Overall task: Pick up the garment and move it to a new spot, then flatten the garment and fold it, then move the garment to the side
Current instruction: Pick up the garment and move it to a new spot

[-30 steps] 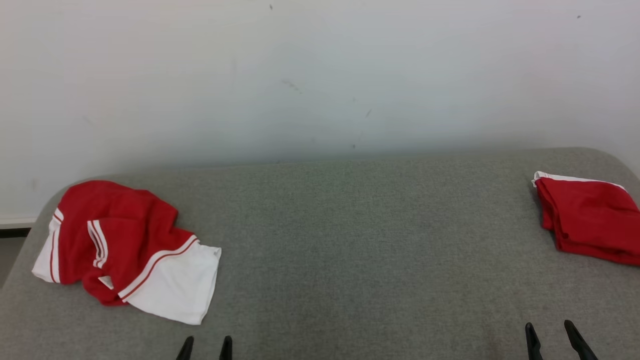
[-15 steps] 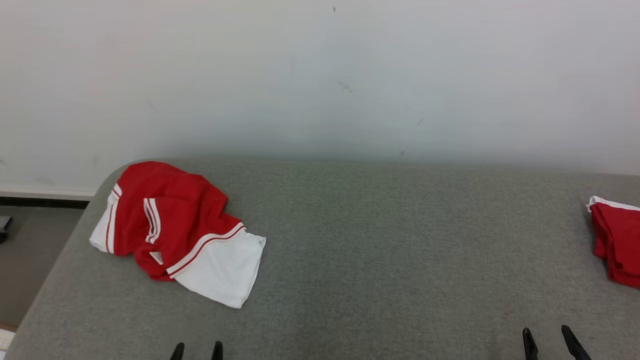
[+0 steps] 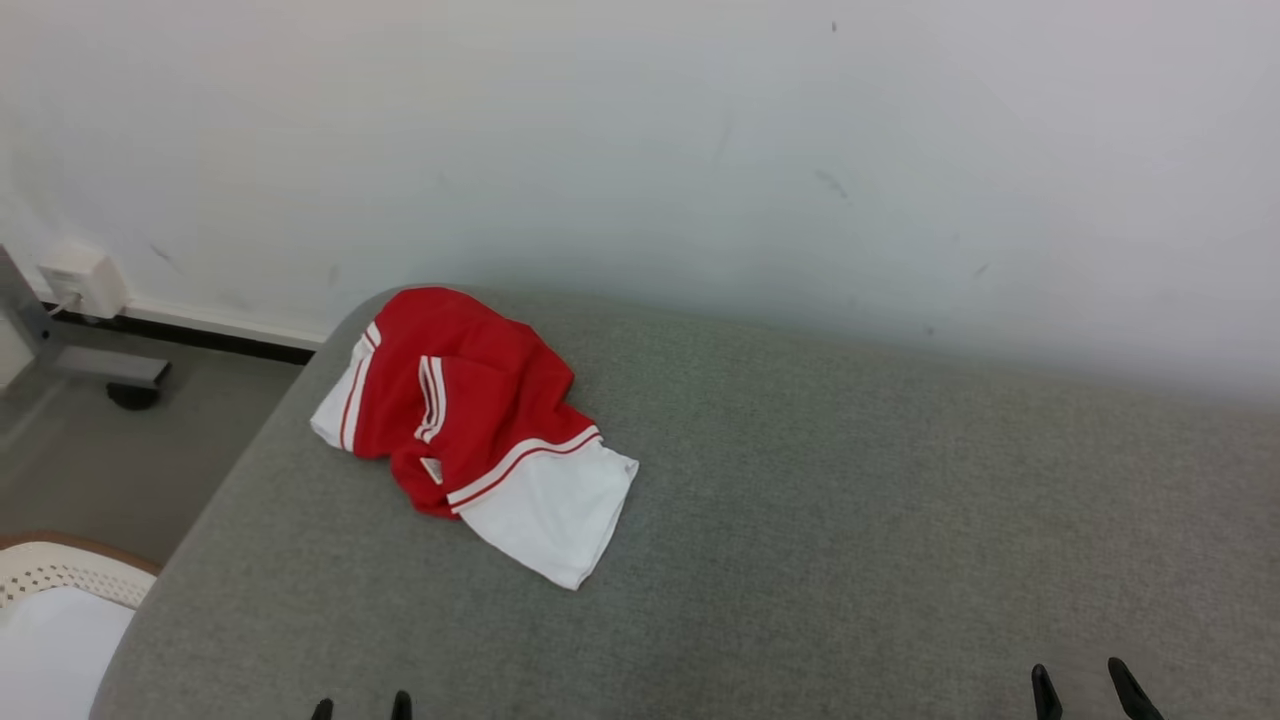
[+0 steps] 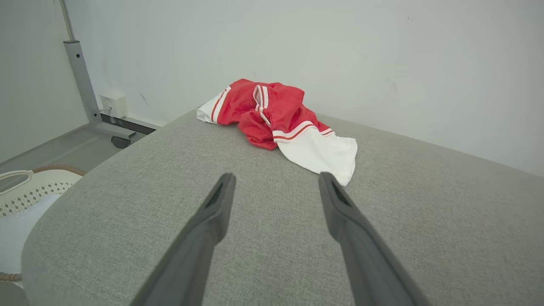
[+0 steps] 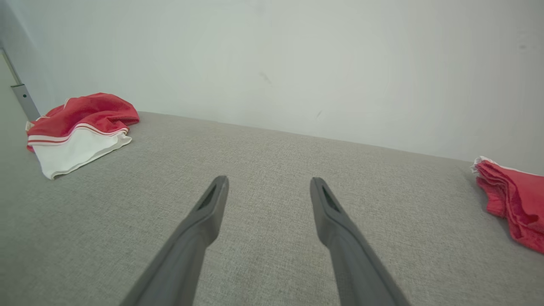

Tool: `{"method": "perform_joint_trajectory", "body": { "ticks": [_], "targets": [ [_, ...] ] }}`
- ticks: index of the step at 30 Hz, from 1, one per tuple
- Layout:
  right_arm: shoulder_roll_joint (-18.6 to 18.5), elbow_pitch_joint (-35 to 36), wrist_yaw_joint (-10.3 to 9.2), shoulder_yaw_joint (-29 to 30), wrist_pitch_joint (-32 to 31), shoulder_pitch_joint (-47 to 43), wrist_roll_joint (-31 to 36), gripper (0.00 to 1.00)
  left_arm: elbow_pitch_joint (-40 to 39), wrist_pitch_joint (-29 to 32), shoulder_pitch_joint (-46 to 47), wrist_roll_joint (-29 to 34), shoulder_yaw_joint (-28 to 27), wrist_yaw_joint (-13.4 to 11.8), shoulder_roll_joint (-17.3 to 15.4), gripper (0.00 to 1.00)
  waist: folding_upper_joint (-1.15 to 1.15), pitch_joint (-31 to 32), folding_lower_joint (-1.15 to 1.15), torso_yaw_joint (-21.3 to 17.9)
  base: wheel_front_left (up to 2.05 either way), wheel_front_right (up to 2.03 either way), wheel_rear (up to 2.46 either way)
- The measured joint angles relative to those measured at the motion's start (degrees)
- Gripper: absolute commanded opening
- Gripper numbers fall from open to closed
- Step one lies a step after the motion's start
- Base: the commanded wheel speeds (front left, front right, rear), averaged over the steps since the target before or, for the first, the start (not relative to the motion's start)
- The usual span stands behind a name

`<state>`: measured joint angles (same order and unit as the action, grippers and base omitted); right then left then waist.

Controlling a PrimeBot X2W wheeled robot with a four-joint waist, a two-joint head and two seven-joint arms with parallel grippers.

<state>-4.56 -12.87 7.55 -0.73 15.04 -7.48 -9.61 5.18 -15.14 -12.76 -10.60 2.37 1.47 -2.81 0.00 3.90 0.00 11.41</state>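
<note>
Camera turned leftward, crumpled garment (image 3: 470, 400) ahead, left fingers (image 4: 211, 221) and right fingers (image 5: 205, 221) low, spread, empty.

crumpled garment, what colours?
Red with a white panel and white stripes on the crumpled garment; clearest in the head view.

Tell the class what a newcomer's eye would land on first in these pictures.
The crumpled red-and-white garment stands out, lying near the far left corner of the grey cushioned surface. In the right wrist view, a folded red garment lies toward the right side.
</note>
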Motion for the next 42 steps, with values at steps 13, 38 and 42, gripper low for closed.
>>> {"method": "perform_joint_trajectory", "body": {
  "ticks": [13, 38, 42],
  "targets": [
    [0.2, 0.1, 0.00, -0.7, 0.0, 0.1, 0.0, 1.00, -0.8, 0.0, 0.0, 0.5, -1.2, 0.6, 0.0, 1.00, 0.00, -1.7, 0.00, 1.6, 0.00, 0.00, 0.00],
    [-4.8, 6.2, 0.00, 0.7, 0.0, 13.9, 0.2, 1.00, 21.5, 10.9, 41.7, -1.5, 0.8, 4.2, -9.7, 1.00, 0.00, -24.3, 0.02, -6.8, 0.00, 0.00, 0.00],
    [-5.1, 7.4, 0.00, 0.5, 0.0, 15.7, 0.0, 1.00, 26.4, 12.2, 46.7, 0.3, -0.1, 0.5, -11.9, 1.00, 0.00, -27.2, 0.02, -8.6, 0.00, 0.00, 0.00]
  ]
}}
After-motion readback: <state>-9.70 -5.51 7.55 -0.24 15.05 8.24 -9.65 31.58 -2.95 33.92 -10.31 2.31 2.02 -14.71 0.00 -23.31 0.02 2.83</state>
